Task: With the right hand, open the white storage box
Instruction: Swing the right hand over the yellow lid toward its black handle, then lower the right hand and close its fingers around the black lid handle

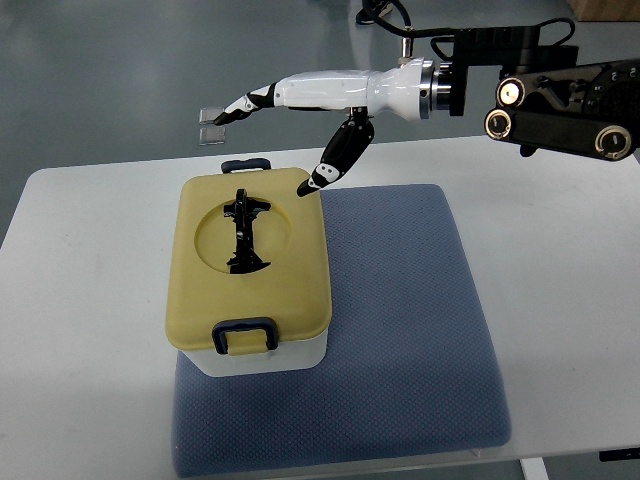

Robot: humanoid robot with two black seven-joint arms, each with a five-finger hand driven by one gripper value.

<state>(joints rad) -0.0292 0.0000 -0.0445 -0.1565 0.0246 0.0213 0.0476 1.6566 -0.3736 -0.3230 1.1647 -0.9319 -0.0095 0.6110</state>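
Note:
A white storage box (262,356) with a yellow lid (285,265) stands on the left part of a blue mat. The lid has a black handle (242,232) in a round recess and dark blue latches at the front (244,334) and back (245,165). My right hand (300,115) reaches in from the right, above and behind the box's far right corner. Its fingers are stretched out and hold nothing. The thumb tip (310,184) points down, just at the lid's back right edge. The lid is closed. The left arm is out of view.
The blue mat (400,320) lies on a white table (90,300). Two small clear objects lie on the floor beyond the table's far edge. The right arm's black joints (560,105) hang over the far right.

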